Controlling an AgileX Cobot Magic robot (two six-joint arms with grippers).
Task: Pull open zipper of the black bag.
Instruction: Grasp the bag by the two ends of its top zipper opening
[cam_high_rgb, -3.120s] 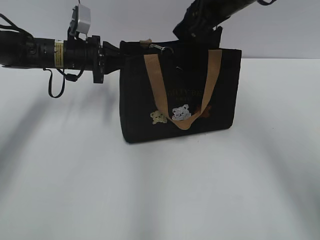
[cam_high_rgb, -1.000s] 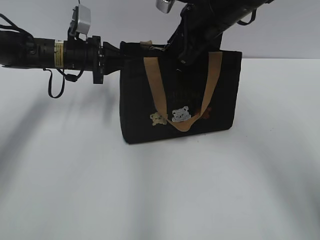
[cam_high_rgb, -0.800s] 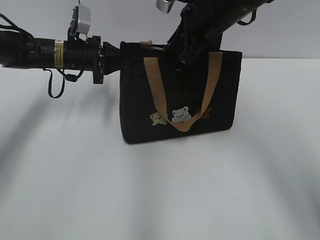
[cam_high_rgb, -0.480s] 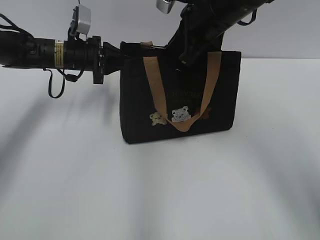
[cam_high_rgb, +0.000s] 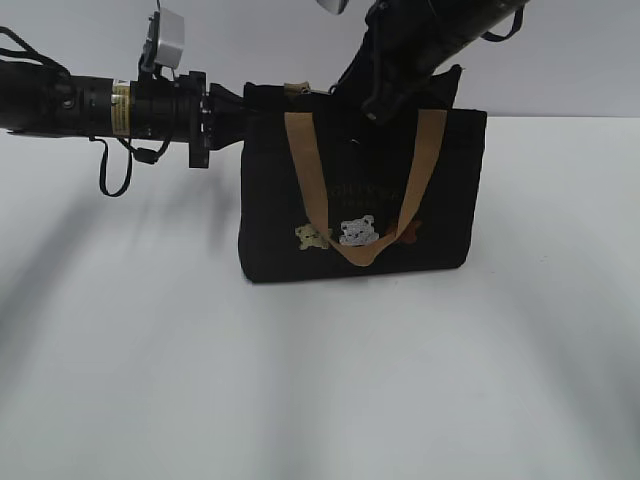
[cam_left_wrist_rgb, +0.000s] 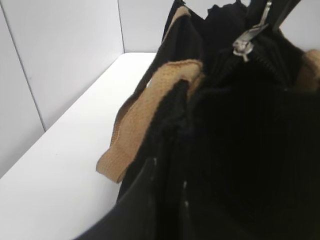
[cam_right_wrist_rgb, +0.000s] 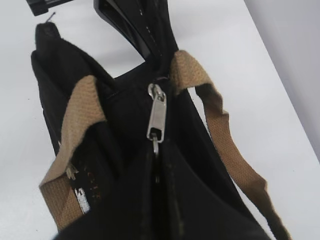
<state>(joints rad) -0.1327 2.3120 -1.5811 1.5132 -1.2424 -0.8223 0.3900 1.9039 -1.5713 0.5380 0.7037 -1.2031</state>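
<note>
My left gripper (cam_high_rgb: 232, 108) pinches the end of the black bag (cam_high_rgb: 440, 200) standing on the table (cam_high_rgb: 320, 380); my right gripper (cam_right_wrist_rgb: 155, 155) is clamped on the zipper (cam_right_wrist_rgb: 156, 116) pull at the top rim; nearly all the pulling remains.

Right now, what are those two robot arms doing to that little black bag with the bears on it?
They are getting its zipper open. The left end effector is shut on the black bag's top corner, holding it steady on the white table. The right end effector has come down from above and closed on the silver zipper pull, near the tan handles. The zipper line looks mostly closed, so the pulling has barely begun.
</note>
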